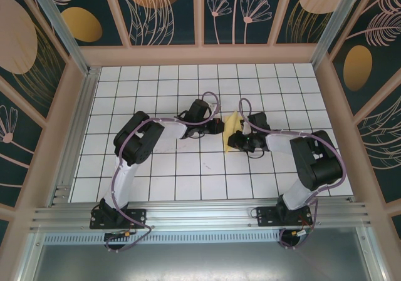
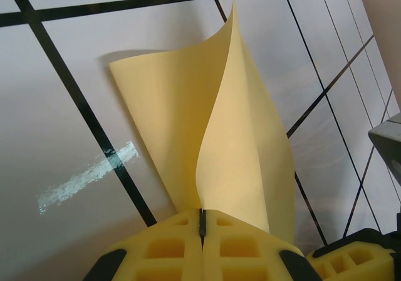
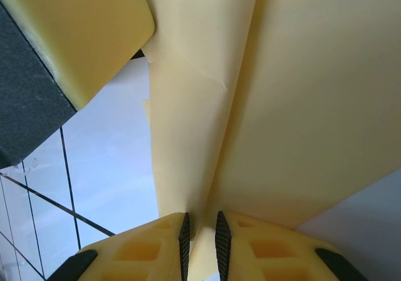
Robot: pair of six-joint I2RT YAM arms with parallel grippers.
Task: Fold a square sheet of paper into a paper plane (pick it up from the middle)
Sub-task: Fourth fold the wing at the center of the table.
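Left jaws pinched the square sheet of paper (image 2: pixel 238 137) at its fold, holding it upright between both arms over the tiled worktop (image 1: pixel 156 181). Right jaws stood narrow around the same fold; I could not tell if they gripped. I judged it light, floppy and easily creased, best held along the middle crease.

This is a robot test cell in a lab. 2 black-and-white robot arms (image 1: pixel 128 168) (image 1: pixel 316 162) are bolted to a silver aluminium rail (image 1: pixel 200 215) at the edge of a white tabletop ruled with black grid lines (image 1: pixel 156 187). Bare aluminium posts (image 1: pixel 58 24) and dark teal wall panels printed with gold and peach plants (image 1: pixel 163 12) box it in.
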